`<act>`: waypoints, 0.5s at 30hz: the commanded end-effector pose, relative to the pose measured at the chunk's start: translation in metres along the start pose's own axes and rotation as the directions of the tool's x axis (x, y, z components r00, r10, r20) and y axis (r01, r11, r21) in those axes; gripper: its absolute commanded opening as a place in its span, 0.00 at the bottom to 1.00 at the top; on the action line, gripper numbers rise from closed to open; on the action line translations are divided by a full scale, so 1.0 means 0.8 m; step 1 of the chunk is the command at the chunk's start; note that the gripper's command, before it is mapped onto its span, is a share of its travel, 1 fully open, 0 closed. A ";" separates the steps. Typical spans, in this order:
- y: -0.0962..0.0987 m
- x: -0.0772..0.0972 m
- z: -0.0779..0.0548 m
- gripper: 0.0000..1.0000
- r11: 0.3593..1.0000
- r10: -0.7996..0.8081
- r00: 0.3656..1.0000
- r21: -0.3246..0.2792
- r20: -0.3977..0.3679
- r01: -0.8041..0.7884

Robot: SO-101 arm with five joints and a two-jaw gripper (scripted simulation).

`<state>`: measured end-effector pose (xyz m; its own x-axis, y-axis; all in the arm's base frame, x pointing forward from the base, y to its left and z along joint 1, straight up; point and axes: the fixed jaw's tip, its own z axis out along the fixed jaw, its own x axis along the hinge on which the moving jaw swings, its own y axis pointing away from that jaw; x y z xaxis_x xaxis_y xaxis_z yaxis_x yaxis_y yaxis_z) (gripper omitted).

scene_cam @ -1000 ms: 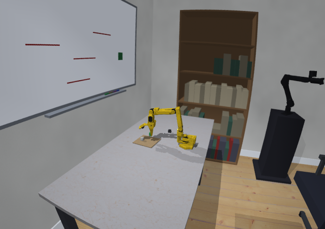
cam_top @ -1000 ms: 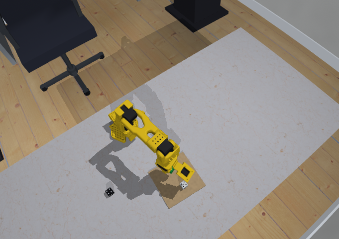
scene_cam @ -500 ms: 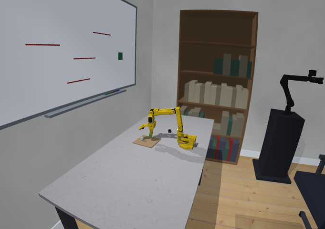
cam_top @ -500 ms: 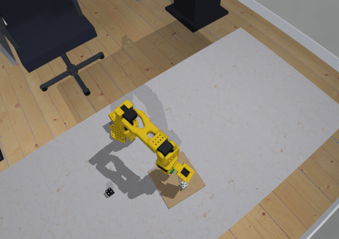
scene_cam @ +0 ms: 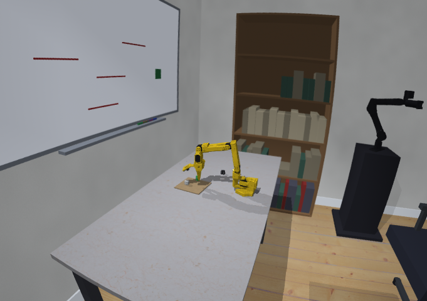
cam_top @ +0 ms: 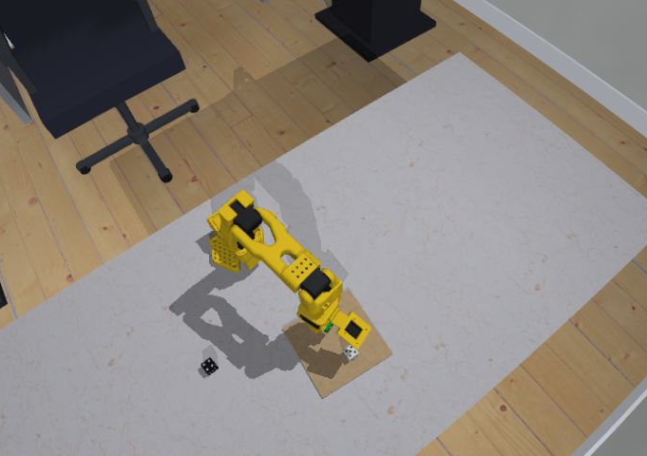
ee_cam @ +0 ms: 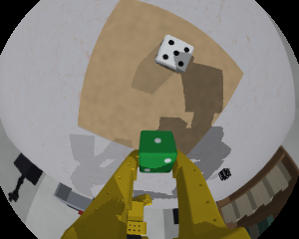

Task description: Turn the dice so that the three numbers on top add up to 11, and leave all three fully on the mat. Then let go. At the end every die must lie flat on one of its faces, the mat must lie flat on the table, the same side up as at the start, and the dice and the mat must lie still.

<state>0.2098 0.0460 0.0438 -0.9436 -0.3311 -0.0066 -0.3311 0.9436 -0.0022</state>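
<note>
My gripper (ee_cam: 157,160) (scene_cam: 197,178) is shut on the green die (ee_cam: 157,144) (cam_top: 328,327) (scene_cam: 196,179), low over the mat (cam_top: 372,357) (scene_cam: 199,190) (ee_cam: 102,95). In the wrist view its one-pip face shows, with a two-pip face below it. Any gap under it is hard to tell. The white die (cam_top: 350,352) (scene_cam: 186,182) (ee_cam: 174,53) lies flat on the mat, a pip near each top corner and one in the middle. The black die (cam_top: 209,366) (scene_cam: 222,172) (ee_cam: 224,173) is on the table off the mat; its top number is unclear.
The pale table (cam_top: 474,177) (scene_cam: 171,234) carries the yellow arm (cam_top: 280,247) (scene_cam: 217,147), whose shadow falls over part of the mat. The black die is beyond the mat's left edge in the top view. A whiteboard and bookshelf stand past the table.
</note>
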 end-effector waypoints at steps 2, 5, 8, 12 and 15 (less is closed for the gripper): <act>0.001 -0.007 -0.011 0.00 1.000 0.000 0.998 0.008 0.060 -0.001; 0.001 -0.007 -0.011 0.00 1.000 0.000 0.998 0.008 0.060 -0.001; 0.001 -0.007 -0.009 0.00 1.000 0.000 0.998 0.008 0.060 -0.001; 0.001 -0.008 -0.005 0.00 1.000 0.000 0.998 0.008 0.060 -0.001; 0.001 -0.008 -0.004 0.00 1.000 0.000 0.998 0.008 0.060 -0.001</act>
<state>0.2102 0.0461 0.0398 -0.9435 -0.3311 -0.0129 -0.3311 0.9436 -0.0032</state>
